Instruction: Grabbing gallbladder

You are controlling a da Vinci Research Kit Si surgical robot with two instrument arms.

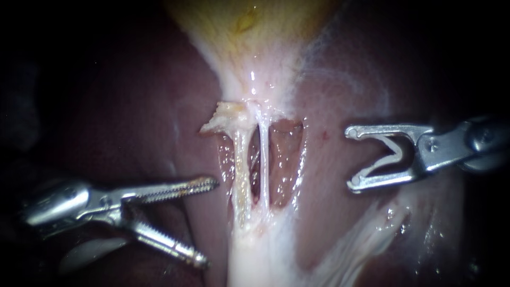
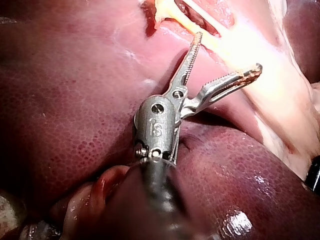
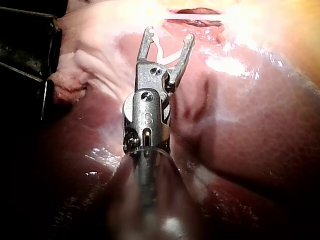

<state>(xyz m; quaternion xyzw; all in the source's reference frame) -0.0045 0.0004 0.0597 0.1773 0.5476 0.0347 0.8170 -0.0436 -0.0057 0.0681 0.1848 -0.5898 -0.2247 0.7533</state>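
Endoscope view: gallbladder [image 1: 249, 26] cut off above; left instrument [image 1: 208, 222] gaping, empty, right instrument [image 1: 351, 158] gaping, with a clip in its jaws

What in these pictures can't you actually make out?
Gallbladder: endoscope view, most runs off the top edge.
Left instrument: endoscope view, shaft lost in darkness.
Right instrument: endoscope view, shaft cut by the edge.
Dark object: right wrist view, cut by the edge, unidentifiable.

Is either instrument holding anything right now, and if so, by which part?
The right instrument holds an open clip in its jaws. The left instrument and the right instrument both show open jaws, only the left's empty, gripping neither the gallbladder nor the tubes.
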